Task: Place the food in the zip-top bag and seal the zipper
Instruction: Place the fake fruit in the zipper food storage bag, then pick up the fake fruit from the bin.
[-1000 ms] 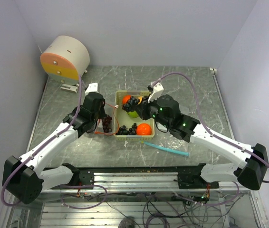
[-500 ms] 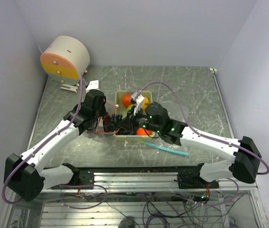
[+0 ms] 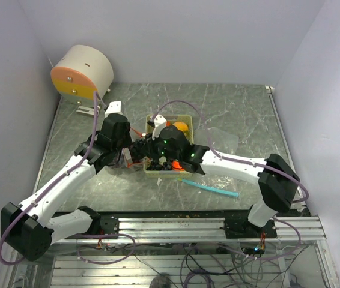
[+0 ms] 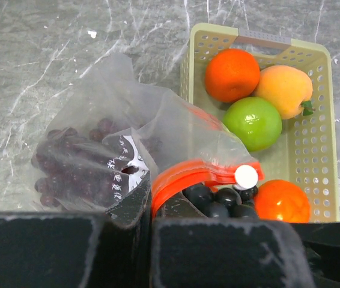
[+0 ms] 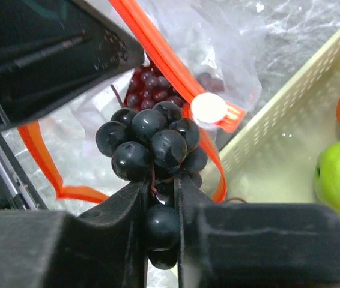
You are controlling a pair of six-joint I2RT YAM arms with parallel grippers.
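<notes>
Your right arm has swung left over the last second. The right gripper [image 5: 160, 201] hung over the far half of the basket [image 4: 248, 39] then, and is now at the mouth of the zip-top bag [image 4: 113, 102] with the dark grapes [image 5: 149, 141]. Its fingers pinch the lower part of the bunch. The rest stands above the tips, right against the red-orange zipper [image 5: 169, 63] and its white slider [image 5: 209, 108].

Your left gripper [image 4: 151, 210] has its fingers pressed together on the bag's mouth edge at that strip, holding it up just beside the basket's left wall. A bunch of red-purple grapes [image 4: 77, 171] already lies inside the bag.

In the basket, from the left wrist view, an orange [image 4: 281, 201] sits nearest. A green fruit [image 4: 254, 123] is behind it, and a second orange [image 4: 232, 74] and a peach-coloured fruit [image 4: 284, 90] are at the far end.

The left gripper has barely moved, and the teal strip [image 3: 211, 188] lies where it was.

That strip rests on the grey marbled table [image 3: 242, 108], nearer than the basket and apart from the bag. Crumpled clear plastic [image 3: 223, 139] lies just right of the basket. A white drum with a peach-orange face [image 3: 83, 72] stands at the far left corner against pale walls.
</notes>
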